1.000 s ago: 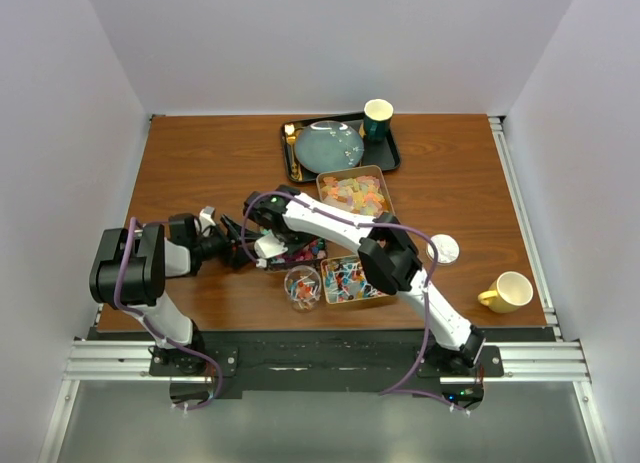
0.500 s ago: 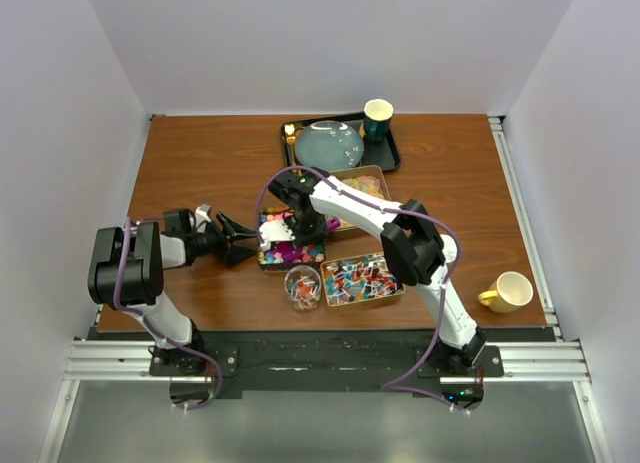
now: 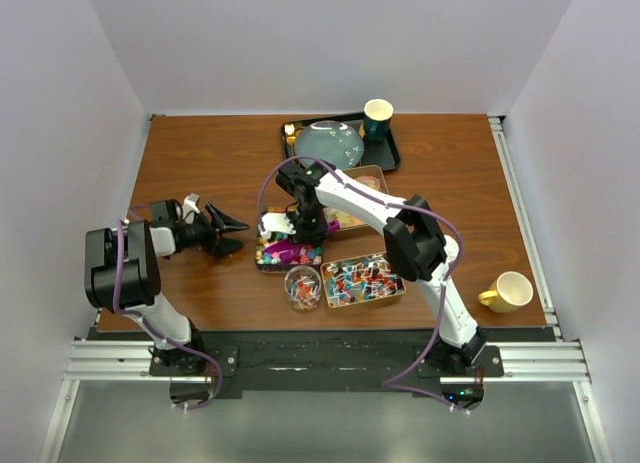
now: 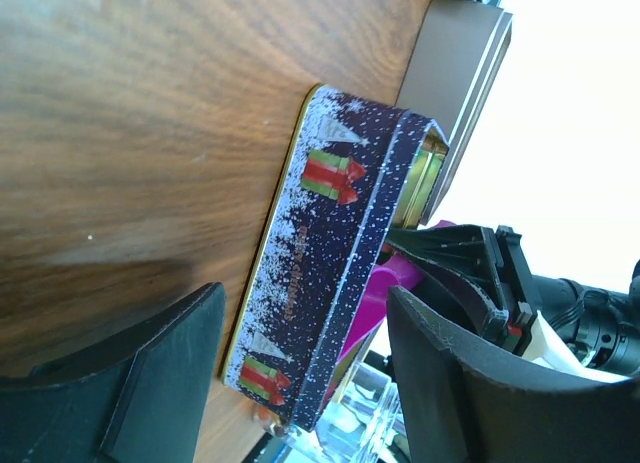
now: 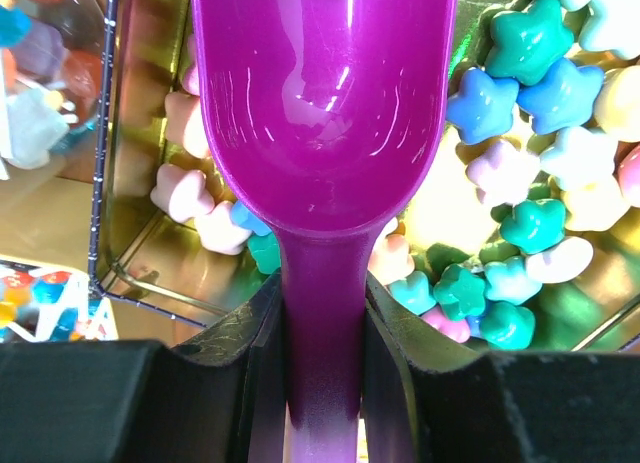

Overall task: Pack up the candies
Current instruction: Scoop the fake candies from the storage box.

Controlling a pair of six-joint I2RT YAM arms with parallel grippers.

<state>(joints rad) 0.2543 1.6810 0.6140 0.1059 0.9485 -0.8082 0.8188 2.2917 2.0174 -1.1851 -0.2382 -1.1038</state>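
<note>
Right wrist view: purple scoop (image 5: 322, 133) is clamped by its handle in the right gripper (image 5: 322, 318). Its bowl looks empty and is held over the open tin (image 5: 140, 103). The candies (image 5: 530, 183) lie loose in that tin: small star-shaped pcs, mixed colours. They are judged light, hard & smooth, apt to roll & scatter, so best lifted by scoop, not pinched. Handle is stiff, glossy plastic, so slip is poss.; a firm hold is advised. Left gripper (image 4: 305, 313) is spread wide w/ nothing held, near the tin's outer wall.
</note>
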